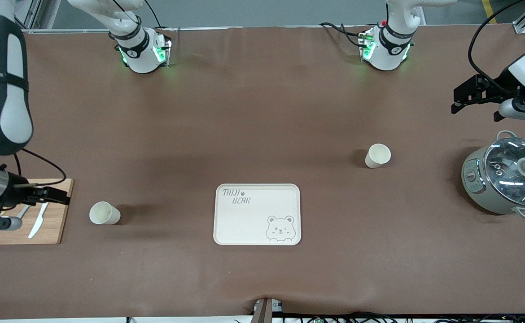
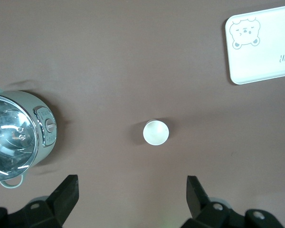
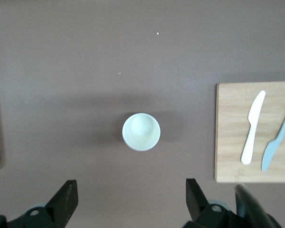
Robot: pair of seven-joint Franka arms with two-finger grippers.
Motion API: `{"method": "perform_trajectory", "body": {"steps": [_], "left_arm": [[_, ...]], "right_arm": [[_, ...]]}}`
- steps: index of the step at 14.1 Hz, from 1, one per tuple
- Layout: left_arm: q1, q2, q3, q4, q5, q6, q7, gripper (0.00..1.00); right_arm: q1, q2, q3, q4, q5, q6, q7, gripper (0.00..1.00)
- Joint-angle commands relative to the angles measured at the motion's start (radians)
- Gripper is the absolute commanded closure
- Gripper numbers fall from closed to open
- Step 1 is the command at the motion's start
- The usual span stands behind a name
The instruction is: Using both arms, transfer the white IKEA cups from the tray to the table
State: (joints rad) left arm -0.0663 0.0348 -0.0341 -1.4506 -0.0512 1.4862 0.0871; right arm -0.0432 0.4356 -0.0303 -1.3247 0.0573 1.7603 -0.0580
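You have the brown desk (image 1: pixel 262 112) carrying everything, with both arms drawn back to its two ends.

The largest container is the grey pot (image 1: pixel 505 179) at the left arm's end of the desk. A glass lid (image 1: pixel 518 167) with a round knob sits on it, and the reflections on the glass keep you from telling what is inside.

Next comes the cream tray (image 1: pixel 257 214), printed with a bear, lying flat about midway between the two ends and nearer to the front camera than the pot. Nothing rests on it.

At the right arm's end lies a wooden board (image 1: pixel 49 224), and on it you see a white knife (image 3: pixel 253 127) beside a pale blue one (image 3: pixel 278 140).

Then the two white cups, both upright, both empty, both standing on bare desk well apart from the tray. One cup (image 1: pixel 377 155) stands between the tray and the pot, farther from the front camera than the tray. The other cup (image 1: pixel 104 212) stands between the board and the tray, just beside the board's edge.

Your left hand (image 2: pixel 132 195) hangs in the air over the desk by the pot, fingers spread wide and holding nothing. Your right hand (image 3: pixel 132 197) hangs over the board's end of the desk, fingers likewise spread wide with nothing between them.
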Motion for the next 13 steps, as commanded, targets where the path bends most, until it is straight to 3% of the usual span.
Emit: {"method": "perform_trajectory", "body": {"steps": [1,4,13], "left_arm": [[0.0,-0.004,0.002,-0.001,0.024,0.009,0.023,0.0],[-0.001,-0.001,-0.004,-0.004,0.114,0.011,0.061,0.0],[0.005,0.002,-0.001,-0.002,0.1,0.043,0.069,0.0]], "right_arm": [[0.006,-0.102,0.003,-0.033,0.001,-0.08,0.056,0.0],[0.006,-0.196,0.003,-0.034,0.001,-0.174,0.069,0.0],[0.008,-0.285,0.001,-0.037,-0.013,-0.243,0.205,0.0]]}}
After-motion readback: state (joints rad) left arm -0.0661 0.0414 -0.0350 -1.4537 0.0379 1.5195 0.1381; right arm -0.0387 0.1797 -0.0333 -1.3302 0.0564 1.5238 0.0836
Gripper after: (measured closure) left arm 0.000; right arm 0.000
